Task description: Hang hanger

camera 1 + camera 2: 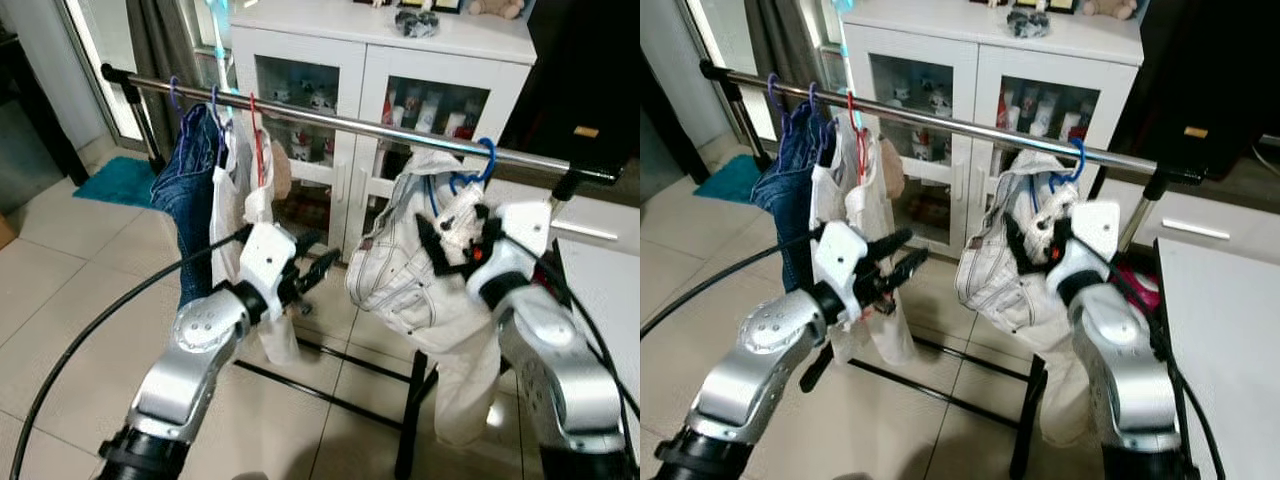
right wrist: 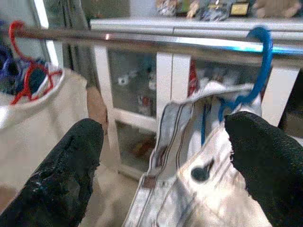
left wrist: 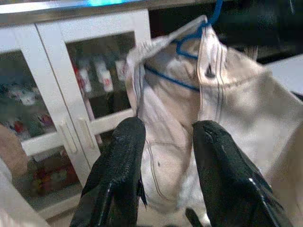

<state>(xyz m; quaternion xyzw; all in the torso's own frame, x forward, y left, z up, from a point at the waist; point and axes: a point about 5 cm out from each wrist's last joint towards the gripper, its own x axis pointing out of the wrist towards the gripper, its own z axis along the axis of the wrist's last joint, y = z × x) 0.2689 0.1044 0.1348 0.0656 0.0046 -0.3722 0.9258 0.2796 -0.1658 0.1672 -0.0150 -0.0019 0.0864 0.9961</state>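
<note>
Hanging by its hook on the silver rail (image 1: 400, 131), well to the right of the other garments, with the hook already over the bar, so judged close to done. Blue hanger (image 1: 478, 168) thin and plastic-looking, probably light and fairly stiff, likely to swing or slide along the smooth bar if nudged. Draped over it, pale jeans (image 1: 415, 280) with dark stitching: soft, floppy, heavier than the hanger itself, apt to drag one side down and tilt it. Best taken near the hook's neck or through the bunched waistband just beneath, not by the loose legs.

Right end effector (image 1: 452, 232) up against the waistband just below the hook, fingers spread wide, clamped on nothing, one fingertip (image 2: 258, 156) just beside the denim. Left end effector (image 1: 315, 268) raised between the two clusters of clothes, fingers parted, empty, aimed toward the jeans. Further left on the rail, dark denim (image 1: 190, 190) and a white garment (image 1: 240, 215) on a red hanger (image 1: 257, 135). White cabinet (image 1: 400, 75) with glass doors behind.
</note>
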